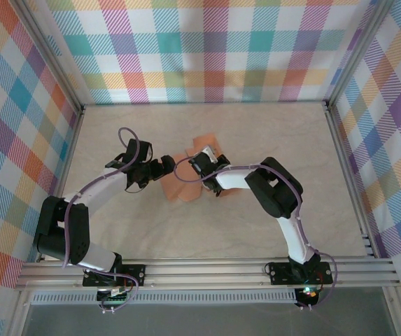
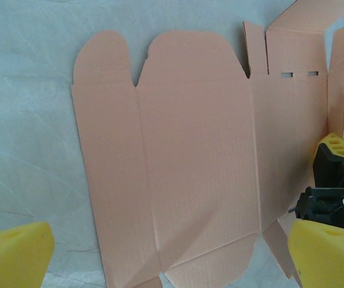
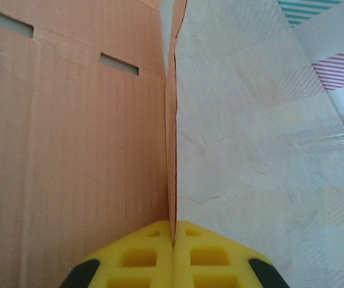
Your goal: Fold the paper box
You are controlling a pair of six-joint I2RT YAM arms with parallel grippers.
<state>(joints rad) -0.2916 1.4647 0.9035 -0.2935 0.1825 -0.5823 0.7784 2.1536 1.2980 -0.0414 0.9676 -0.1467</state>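
Observation:
The paper box [image 1: 185,189] is a salmon-orange die-cut sheet lying mostly flat on the table in the middle. In the left wrist view the paper box [image 2: 196,168] spreads out with rounded flaps, and its far right panel with two slots stands raised. My left gripper [image 1: 165,167] hovers at the sheet's left edge, open, its yellow fingers [image 2: 12,257] wide apart with nothing between them. My right gripper [image 1: 199,166] is shut on the upright side flap [image 3: 170,150], pinching its thin edge between the yellow pads [image 3: 147,258]. The right gripper's black and yellow body [image 2: 335,180] shows beside the raised panel.
The beige marbled table [image 1: 270,133] is walled by checked panels on three sides. An aluminium rail [image 1: 207,271] runs along the near edge, carrying both arm bases. Open tabletop lies to the right and behind the sheet.

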